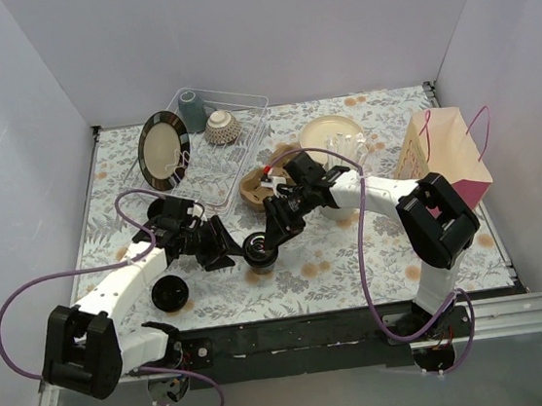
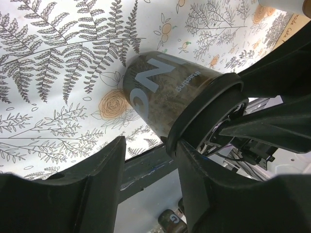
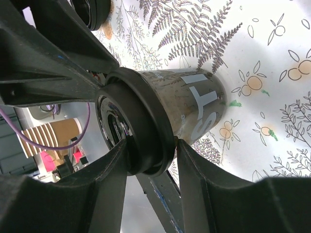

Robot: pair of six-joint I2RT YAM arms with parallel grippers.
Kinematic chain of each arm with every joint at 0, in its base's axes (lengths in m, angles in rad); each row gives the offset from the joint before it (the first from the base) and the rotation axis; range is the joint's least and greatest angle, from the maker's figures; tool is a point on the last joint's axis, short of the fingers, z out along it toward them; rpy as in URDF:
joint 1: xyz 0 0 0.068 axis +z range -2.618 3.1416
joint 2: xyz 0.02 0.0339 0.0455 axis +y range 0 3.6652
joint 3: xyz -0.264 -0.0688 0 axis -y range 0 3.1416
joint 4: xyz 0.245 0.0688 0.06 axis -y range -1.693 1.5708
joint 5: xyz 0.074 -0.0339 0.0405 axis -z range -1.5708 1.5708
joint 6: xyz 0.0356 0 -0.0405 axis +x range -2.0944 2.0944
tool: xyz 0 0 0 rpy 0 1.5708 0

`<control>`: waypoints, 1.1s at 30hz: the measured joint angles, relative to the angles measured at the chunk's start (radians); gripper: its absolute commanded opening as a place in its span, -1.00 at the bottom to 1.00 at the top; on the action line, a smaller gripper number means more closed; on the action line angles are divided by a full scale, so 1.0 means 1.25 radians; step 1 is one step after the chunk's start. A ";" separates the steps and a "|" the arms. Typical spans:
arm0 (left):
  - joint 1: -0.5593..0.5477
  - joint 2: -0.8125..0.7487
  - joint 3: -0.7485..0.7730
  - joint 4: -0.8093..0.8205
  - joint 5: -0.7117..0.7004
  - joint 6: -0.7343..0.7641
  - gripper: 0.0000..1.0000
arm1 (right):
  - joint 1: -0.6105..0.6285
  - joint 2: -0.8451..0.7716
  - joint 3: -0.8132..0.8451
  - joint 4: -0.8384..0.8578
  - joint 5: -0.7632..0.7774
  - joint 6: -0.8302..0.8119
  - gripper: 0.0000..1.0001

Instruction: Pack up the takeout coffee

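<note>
One takeout coffee cup [image 1: 260, 248], dark brownish with pale lettering and a black lid, stands upright on the tablecloth between the two arms. My right gripper [image 1: 276, 230] is shut on its lid rim: in the right wrist view [image 3: 151, 145] one finger lies on the lid's face and the other behind the rim, against the cup [image 3: 194, 102]. My left gripper [image 1: 225, 249] stands open beside it. In the left wrist view [image 2: 150, 145] the gap is empty, and the right fingertip [image 2: 187, 153] touches the lid of the cup [image 2: 165, 92].
A loose black lid [image 1: 171, 294] lies near the left arm, with another round black thing [image 1: 168, 212] behind it. A brown cup carrier [image 1: 261, 183], a clear dish rack [image 1: 242, 118] holding crockery and a pale bowl [image 1: 332, 135] stand behind. A paper bag [image 1: 447, 158] stands at right.
</note>
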 measured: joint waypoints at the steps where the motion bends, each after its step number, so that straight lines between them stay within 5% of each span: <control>1: 0.001 0.007 0.000 0.002 0.005 -0.002 -0.14 | 0.000 0.000 0.000 0.000 0.000 0.000 -0.36; 12: 0.006 0.002 -0.025 0.023 0.021 -0.055 -0.13 | -0.002 0.000 -0.006 0.010 -0.006 -0.010 -0.36; 17: 0.005 -0.010 -0.018 0.006 0.007 -0.061 0.08 | -0.002 0.000 -0.005 0.009 -0.009 -0.025 -0.37; 25: -0.001 0.001 0.108 -0.060 -0.049 0.052 0.04 | -0.002 0.029 0.039 -0.038 -0.039 -0.100 -0.40; 33: 0.001 -0.004 0.093 -0.028 -0.005 0.141 -0.04 | -0.002 0.066 0.096 -0.117 -0.070 -0.186 -0.41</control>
